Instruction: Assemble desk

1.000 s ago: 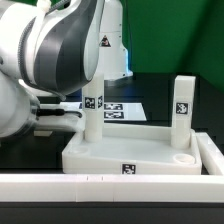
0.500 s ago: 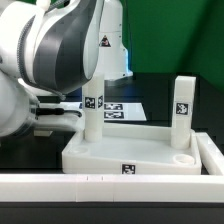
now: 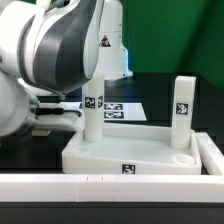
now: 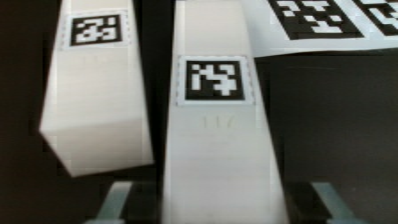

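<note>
— Gripper?
— Its fingers flank a leg; clamped or just clear, I cannot tell.
— And the leg?
— Lying flat on the table. A second leg lies just beside it, with the marker board beyond.

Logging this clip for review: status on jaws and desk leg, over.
Jaws straddling tagged white square-section plastic leg, contact unclear. Second white leg close alongside. Nothing else near the jaws.

White desk top, legs upright
</note>
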You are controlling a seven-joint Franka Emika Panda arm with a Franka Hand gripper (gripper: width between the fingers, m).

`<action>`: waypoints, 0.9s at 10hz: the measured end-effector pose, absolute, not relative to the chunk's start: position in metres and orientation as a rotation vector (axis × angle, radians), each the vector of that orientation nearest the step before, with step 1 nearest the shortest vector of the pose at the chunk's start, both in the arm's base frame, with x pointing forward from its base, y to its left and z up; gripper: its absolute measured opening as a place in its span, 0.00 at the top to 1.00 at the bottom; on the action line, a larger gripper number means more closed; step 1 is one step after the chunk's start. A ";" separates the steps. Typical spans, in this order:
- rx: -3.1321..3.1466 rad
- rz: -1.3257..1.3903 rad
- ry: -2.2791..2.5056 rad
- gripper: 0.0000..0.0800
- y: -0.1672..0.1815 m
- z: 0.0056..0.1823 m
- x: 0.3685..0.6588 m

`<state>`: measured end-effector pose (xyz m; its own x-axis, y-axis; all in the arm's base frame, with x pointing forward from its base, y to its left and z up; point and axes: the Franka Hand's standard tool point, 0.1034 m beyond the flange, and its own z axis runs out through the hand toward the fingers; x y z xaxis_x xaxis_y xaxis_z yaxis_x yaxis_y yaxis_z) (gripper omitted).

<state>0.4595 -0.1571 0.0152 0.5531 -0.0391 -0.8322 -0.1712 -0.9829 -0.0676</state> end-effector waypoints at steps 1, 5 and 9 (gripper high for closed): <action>-2.646 1.392 0.148 0.64 -0.159 0.026 0.470; -2.686 1.357 0.111 0.64 -0.157 0.068 0.508; -2.751 1.267 0.102 0.64 -0.161 0.066 0.519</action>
